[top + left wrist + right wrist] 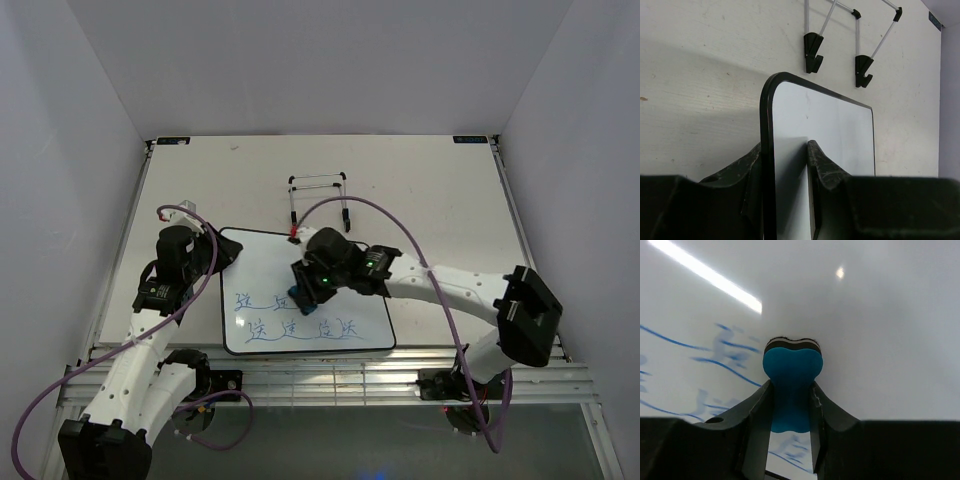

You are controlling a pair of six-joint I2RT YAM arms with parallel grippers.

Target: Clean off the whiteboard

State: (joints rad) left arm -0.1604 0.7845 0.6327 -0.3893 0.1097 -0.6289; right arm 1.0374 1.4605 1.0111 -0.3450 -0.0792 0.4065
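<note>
Pinching the stiff, probably light, slippery whiteboard (265, 270) by its frame, left hand (785, 150) steadies it; right hand (792, 390) clamps the eraser (792, 360).

White table (430, 180): whiteboard (268, 268) near front, wire stand (813, 47) behind.

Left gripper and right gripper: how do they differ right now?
The left gripper clamps the whiteboard by its left edge; the right gripper grips a blue eraser. The left sits at the board's rim, the right over its middle, eraser against the surface near the blue handwriting. Both are closed on something.
</note>
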